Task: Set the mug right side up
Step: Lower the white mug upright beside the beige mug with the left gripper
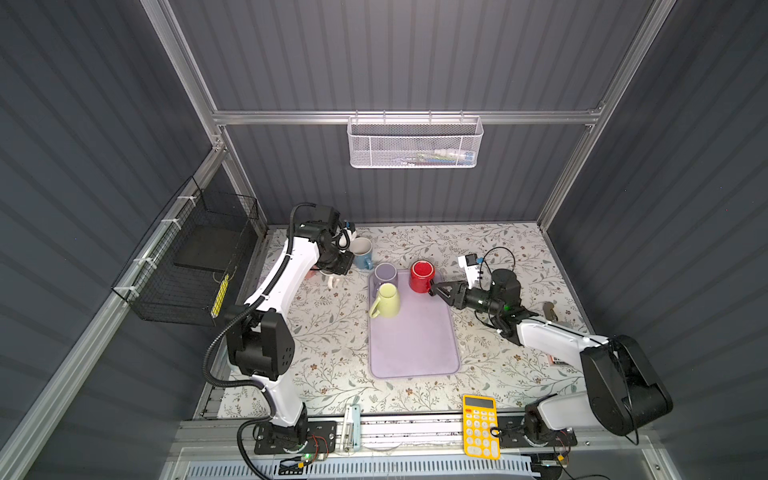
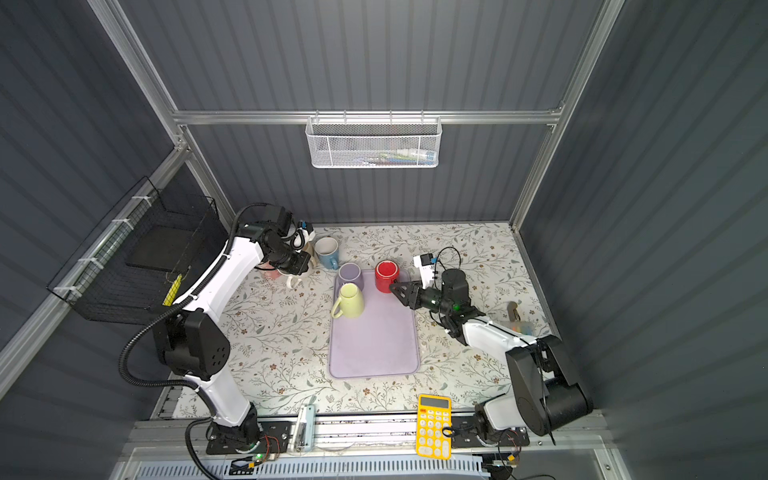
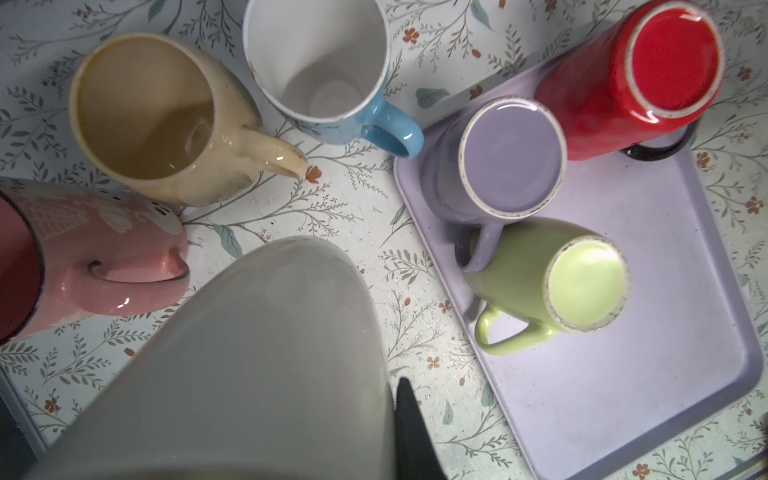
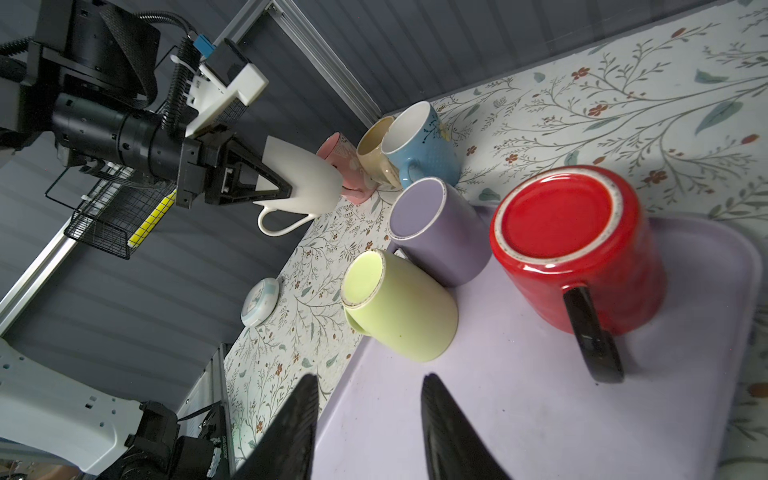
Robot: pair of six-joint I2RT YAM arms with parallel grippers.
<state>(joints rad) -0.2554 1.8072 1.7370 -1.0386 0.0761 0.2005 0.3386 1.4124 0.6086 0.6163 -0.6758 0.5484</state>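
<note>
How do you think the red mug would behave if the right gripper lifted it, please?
Probably rigid and fairly heavy: the red mug looks like thick glazed ceramic. Its glossy glaze may slip in the jaws. Upside down on its wide rim on the tray, it seems unlikely to tip or roll when nudged.

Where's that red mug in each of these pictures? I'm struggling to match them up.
In a top view: red mug, base up, on the lilac tray's far right corner.
In a top view: red mug on the same corner.
Left wrist view: beside the purple mug, base facing the camera.
Right wrist view: largest mug, black handle showing.
Shared landmark: the lilac tray.
</note>
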